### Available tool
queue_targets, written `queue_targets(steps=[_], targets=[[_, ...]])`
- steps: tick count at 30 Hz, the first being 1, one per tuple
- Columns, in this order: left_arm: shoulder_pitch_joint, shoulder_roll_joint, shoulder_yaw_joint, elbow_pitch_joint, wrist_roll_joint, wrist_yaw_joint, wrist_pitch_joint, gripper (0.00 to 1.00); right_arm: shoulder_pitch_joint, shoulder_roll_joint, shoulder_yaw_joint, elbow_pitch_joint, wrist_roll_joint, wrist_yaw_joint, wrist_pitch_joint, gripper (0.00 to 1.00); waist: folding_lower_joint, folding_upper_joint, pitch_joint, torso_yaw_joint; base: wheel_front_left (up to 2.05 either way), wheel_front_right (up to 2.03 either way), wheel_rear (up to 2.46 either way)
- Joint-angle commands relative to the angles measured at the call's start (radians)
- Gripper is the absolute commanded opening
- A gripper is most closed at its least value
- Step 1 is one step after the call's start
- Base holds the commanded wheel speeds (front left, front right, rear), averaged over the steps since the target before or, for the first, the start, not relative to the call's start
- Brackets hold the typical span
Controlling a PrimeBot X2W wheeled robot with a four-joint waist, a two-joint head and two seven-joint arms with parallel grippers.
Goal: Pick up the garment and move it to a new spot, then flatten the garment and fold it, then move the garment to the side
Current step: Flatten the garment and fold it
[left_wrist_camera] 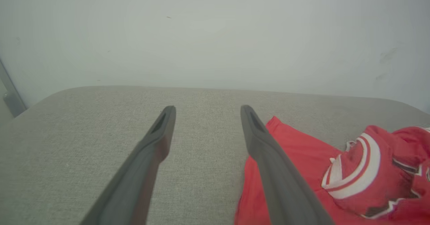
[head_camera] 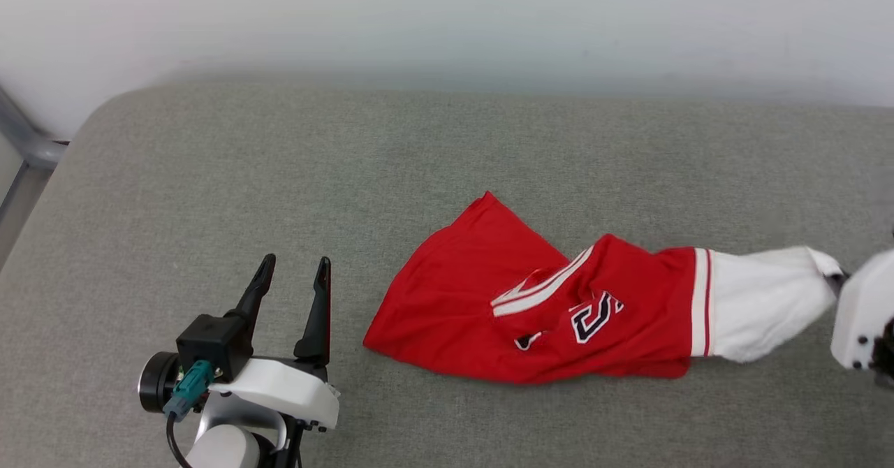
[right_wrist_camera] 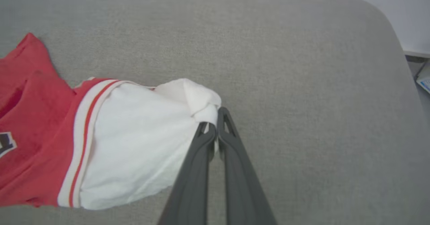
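The garment (head_camera: 531, 314) lay crumpled on the grey cushion (head_camera: 209, 174), with its long axis running left to right. My right gripper (right_wrist_camera: 212, 126) pinched the white sleeve end. My left gripper (head_camera: 296, 265) stood spread and empty, near the red end.

The left gripper (left_wrist_camera: 207, 109) has its two long dark fingers (left_wrist_camera: 147, 158) spread wide apart, with bare grey padded surface (left_wrist_camera: 84, 124) showing between them. Just beside the gripper, on this view's right, lies the red garment (left_wrist_camera: 302, 158), its near edge hidden behind that side's finger. Farther out from the gripper on the same side, the cloth bunches up into a curved red-and-white striped trim (left_wrist_camera: 366, 171) and black, white-edged lettering (left_wrist_camera: 401, 166). Beyond the fingertips, a pale wall (left_wrist_camera: 215, 33) rises behind the padded surface.
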Motion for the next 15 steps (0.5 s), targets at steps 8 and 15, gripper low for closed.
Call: queue_targets(steps=[8,15], targets=[[0.043,0.011,0.008,0.018,-0.012,0.006,0.002,1.00,0.322,0.143,-0.259,-0.036,-0.059,-0.001,0.029,0.00,0.0000,0.0000,-0.039,-0.034,0.00,0.00,0.00],[0.064,0.020,0.007,0.024,-0.021,0.014,0.014,1.00,0.467,0.266,-0.330,-0.003,-0.086,-0.001,-0.030,0.33,0.0000,0.0000,-0.060,-0.036,0.00,0.00,0.00]])
